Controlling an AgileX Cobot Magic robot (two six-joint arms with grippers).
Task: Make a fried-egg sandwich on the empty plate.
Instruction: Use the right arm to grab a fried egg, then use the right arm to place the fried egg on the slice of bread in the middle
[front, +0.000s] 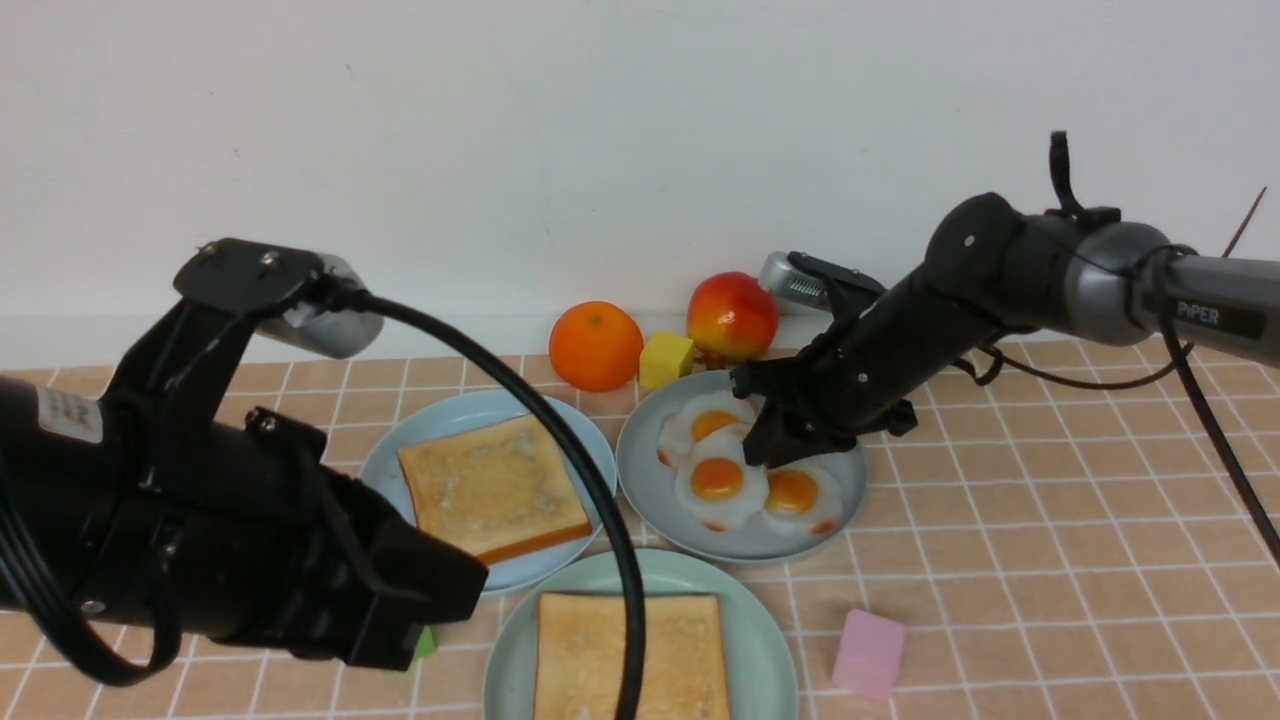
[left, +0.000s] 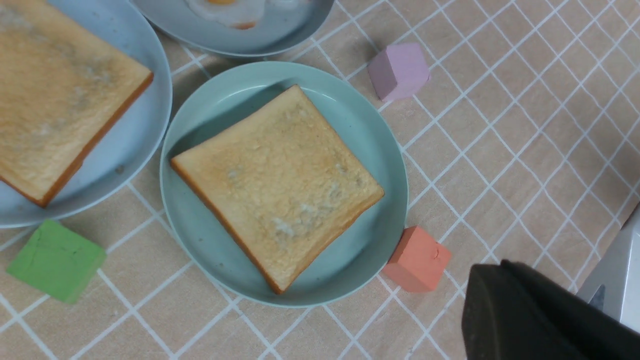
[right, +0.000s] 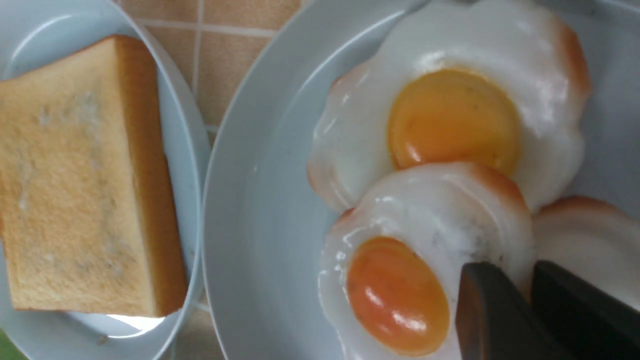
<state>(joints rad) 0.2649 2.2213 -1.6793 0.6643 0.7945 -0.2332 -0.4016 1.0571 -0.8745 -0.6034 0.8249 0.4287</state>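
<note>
1. We find the right gripper (front: 770, 455) closed on the white edge of the fried egg (front: 720, 487), its two fingers (right: 495, 310) almost together.
2. That fried egg lies on the grey-blue plate (front: 640, 470), overlapping a second egg (front: 705, 425), with a third egg (front: 797, 493) just beside it. This plate sits just beyond the mint-green plate (front: 770, 640), toward the wall.
3. The mint-green plate carries one toast slice (front: 680, 660), lying flat.
4. We read the left gripper (front: 440, 600) as closed; it hovers left of the mint-green plate.
5. A second toast slice (front: 495, 485) lies on the light-blue plate (front: 470, 410), beyond and left of the mint-green plate.
6. A pink block (front: 868, 652) stands near the mint-green plate, on its right. An orange-red block (left: 417, 260) touches its rim. A green block (left: 56, 260) lies to its left.
</note>
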